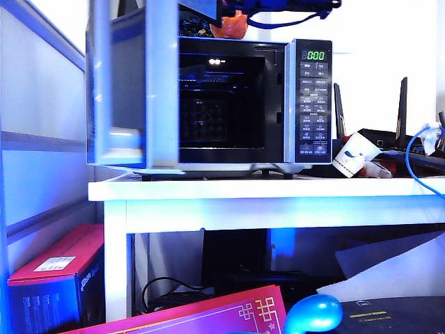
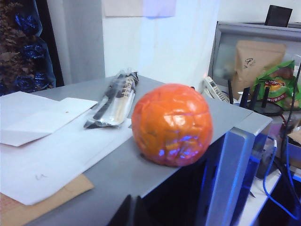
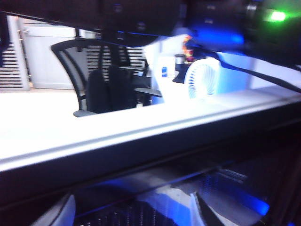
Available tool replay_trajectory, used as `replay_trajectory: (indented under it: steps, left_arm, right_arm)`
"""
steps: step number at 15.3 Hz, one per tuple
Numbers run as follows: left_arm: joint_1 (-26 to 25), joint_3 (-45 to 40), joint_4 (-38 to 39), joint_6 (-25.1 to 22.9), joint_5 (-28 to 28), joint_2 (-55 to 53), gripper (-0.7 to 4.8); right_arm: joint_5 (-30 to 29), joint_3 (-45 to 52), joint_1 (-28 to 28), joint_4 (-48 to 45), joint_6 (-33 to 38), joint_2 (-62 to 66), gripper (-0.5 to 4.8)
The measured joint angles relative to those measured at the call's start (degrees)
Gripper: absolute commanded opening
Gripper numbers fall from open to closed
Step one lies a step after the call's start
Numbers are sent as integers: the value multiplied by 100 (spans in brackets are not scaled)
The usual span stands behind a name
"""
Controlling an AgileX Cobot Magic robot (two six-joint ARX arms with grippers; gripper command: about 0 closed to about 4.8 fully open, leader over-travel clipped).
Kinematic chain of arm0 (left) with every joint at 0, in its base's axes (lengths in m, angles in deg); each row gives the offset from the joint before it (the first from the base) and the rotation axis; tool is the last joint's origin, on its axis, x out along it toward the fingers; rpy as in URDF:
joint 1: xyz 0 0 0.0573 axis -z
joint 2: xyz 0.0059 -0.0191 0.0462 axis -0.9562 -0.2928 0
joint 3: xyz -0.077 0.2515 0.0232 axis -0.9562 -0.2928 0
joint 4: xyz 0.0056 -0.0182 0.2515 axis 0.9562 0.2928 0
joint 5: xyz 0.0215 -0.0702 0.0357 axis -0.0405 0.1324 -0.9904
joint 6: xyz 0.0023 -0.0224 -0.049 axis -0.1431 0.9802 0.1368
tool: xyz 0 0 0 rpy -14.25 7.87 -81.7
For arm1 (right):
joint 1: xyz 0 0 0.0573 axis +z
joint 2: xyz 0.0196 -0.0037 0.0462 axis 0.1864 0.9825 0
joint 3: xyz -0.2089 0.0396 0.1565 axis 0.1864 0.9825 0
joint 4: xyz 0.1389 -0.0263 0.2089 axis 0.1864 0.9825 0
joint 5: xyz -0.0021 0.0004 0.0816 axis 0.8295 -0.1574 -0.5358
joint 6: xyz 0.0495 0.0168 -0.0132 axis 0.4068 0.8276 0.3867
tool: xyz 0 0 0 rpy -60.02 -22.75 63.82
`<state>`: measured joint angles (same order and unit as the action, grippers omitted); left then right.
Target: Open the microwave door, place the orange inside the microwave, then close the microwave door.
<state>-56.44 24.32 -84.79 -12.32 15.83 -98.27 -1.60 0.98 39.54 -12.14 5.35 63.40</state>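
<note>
Though half-hidden in exterior view, orange (image 2: 171, 125) atop microwave (image 1: 306, 104), before left claw (image 2: 129, 214); right claw (image 3: 136, 216) by door (image 1: 125, 90); grips unclear.

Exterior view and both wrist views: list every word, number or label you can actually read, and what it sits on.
"0:00": green digits on the microwave display.
Button panel labels: too small to read.
Red box label under the table: blurred.
Brown pouch logo, left wrist view: unreadable.
Packet print beside the orange: unreadable.
Right wrist view: no text.
</note>
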Motion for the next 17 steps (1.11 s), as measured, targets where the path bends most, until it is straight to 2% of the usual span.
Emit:
replay_trajectory:
  steps: [10, 17]
  left_arm:
    - [0, -4, 155, 20, 107, 203, -5]
    - [0, -2, 1029, -393, 105, 173, -5]
  right_arm:
    - [20, -4, 758, 0, 17, -7, 323]
    - [22, -4, 903, 0, 35, -7, 323]
